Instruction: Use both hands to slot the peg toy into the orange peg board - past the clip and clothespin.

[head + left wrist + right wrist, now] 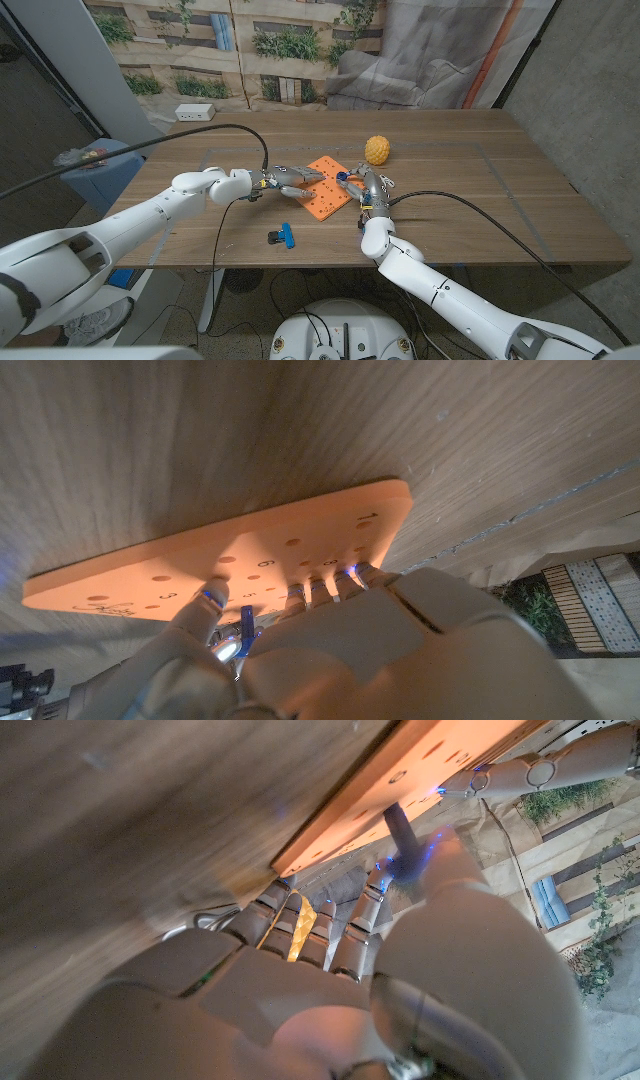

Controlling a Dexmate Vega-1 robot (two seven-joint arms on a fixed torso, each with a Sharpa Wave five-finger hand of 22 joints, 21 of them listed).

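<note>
Your left hand [283, 180] rests its fingertips [318, 588] on the orange board [324, 187], pressing it to the bench [470, 215]; it grips nothing, and the fingers lie stretched out over the numbered holes. Your right hand [366, 189] sits at the board's far-right edge with its fingers curled round a dark blue peg [403, 835], pinched near one end against the thumb.

From the right wrist view, the peg's long axis runs from your fingers toward the face of the board, its free end at or just touching the surface near that edge; I cannot tell whether it sits in a hole yet. It looks slightly tilted, not square to the board.

To finish well, keep the left hand's pressure steady so the board does not slide or tip. Bring the peg upright over a hole before pushing, and push along its length only. If it binds, ease off and straighten it instead of forcing it.

A blue clip [284, 236] lies on the bench near the front edge, well apart from the board, and a yellow ball [377, 150] sits behind it.
</note>
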